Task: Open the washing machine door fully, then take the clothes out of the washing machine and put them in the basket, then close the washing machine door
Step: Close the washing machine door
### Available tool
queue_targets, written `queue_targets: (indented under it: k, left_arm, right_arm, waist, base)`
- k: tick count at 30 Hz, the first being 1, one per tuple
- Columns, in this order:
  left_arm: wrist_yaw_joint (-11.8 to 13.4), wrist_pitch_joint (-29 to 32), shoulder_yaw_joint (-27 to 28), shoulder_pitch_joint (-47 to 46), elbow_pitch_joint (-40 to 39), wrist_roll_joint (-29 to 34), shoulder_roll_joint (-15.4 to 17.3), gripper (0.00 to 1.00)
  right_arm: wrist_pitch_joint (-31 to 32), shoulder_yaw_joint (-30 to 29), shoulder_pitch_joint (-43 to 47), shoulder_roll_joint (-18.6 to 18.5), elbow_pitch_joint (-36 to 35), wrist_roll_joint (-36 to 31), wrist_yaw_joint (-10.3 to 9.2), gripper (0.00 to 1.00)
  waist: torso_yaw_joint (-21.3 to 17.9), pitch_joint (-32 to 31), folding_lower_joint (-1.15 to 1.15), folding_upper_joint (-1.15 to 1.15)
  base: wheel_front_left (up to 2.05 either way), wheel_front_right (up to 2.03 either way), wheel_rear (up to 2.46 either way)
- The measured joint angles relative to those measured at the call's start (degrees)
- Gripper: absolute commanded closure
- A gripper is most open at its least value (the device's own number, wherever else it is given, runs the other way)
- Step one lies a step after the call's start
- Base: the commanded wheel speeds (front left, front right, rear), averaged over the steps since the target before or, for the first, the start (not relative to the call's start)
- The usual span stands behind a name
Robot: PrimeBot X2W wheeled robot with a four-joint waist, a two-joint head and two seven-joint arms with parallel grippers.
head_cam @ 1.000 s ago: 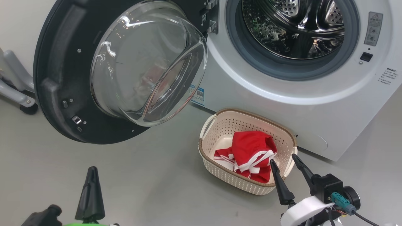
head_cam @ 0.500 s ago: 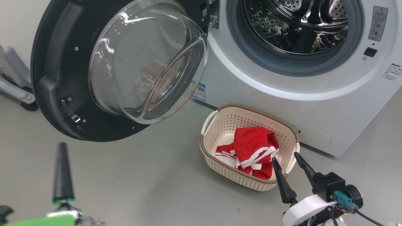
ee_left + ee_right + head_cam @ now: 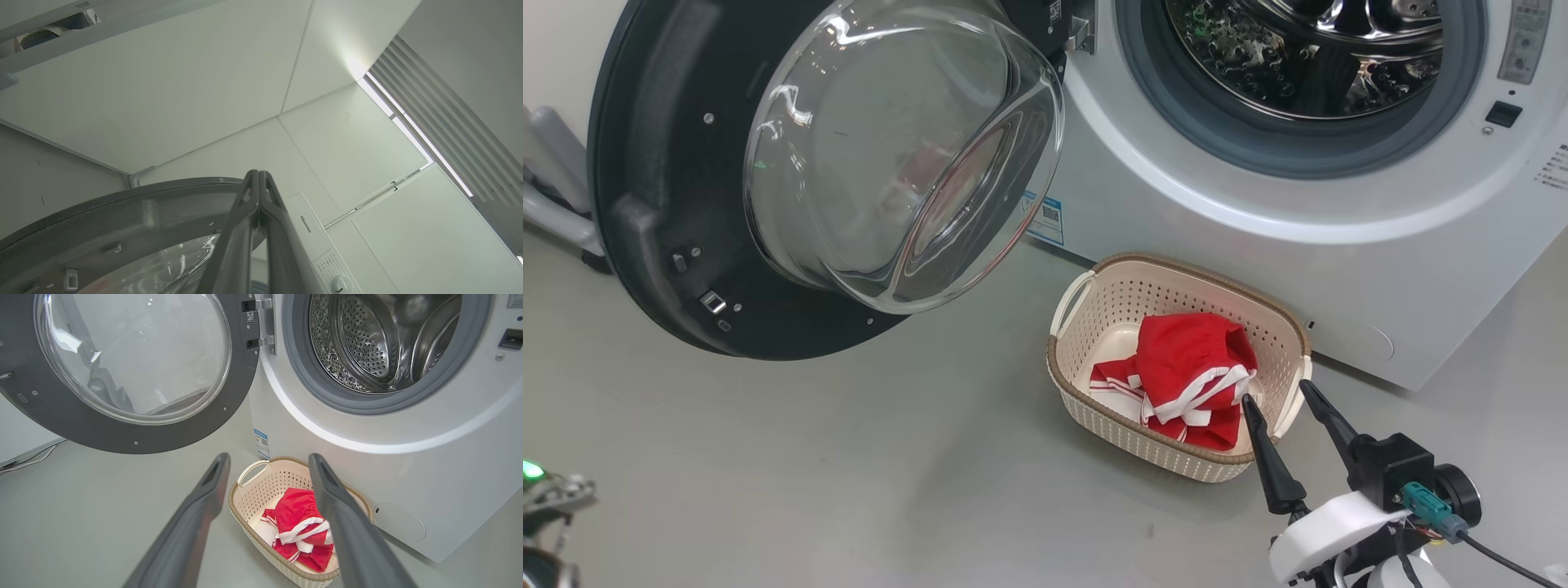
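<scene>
Clothes (image 3: 1188, 376): red-and-white bundle lying in basket (image 3: 1168, 298), heaped toward its right half, nothing hanging over the rim.
Basket: on floor (image 3: 849, 457), just in front of washer (image 3: 1176, 196), below the opening; its near right corner sits under right gripper (image 3: 1274, 392).
Drum (image 3: 1307, 49): no fabric visible in the part that shows.
Door (image 3: 645, 204): stands wide open to the left on hinge (image 3: 1078, 37), glass bowl (image 3: 890, 155) bulging toward the robot.
Right gripper: spread wide, nothing between the fingers. One tip overlaps the clothes edge in head view; can't tell if it touches.
Left gripper (image 3: 258, 179): fingers pressed together, holding nothing, pointing up below the door rim and apart from it.
Step (my read): unloading looks done, closing the door is next.
Risk, snag: if the right gripper lifts with a tip caught in the trim, it drags clothes back over the rim.
Risk, slip: a push by the left gripper on the glass bowl would skate off the curved, slick surface. The black rim is the safer contact.
Risk, sweep: right gripper and basket sit near the door's arc; clearance over the basket can't be judged from here.
Risk, latch: a weak push leaves the door ajar.
</scene>
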Motion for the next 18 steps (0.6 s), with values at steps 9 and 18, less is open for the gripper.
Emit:
queue_targets:
  k: [9, 18]
  left_arm:
    - [3.30, 5.68, 5.36, -7.17, 12.72, -5.45, 8.27, 1.00]
    - [7.37, 10.20, 9.70, -12.24, 21.97, -9.94, 14.52, 1.00]
  right_arm:
    - [0.43, 0.09, -0.23, -0.47, -0.26, 0.00, 0.08, 0.00]
    - [1.13, 0.78, -1.23, -0.79, -1.11, -0.11, 0.43, 0.00]
  waist:
    - [-0.49, 0.46, 0.00, 0.00]
    - [-3.38, 1.58, 0.00, 0.00]
  base:
    - [0.00, 0.00, 0.00]
    - [0.00, 0.00, 0.00]
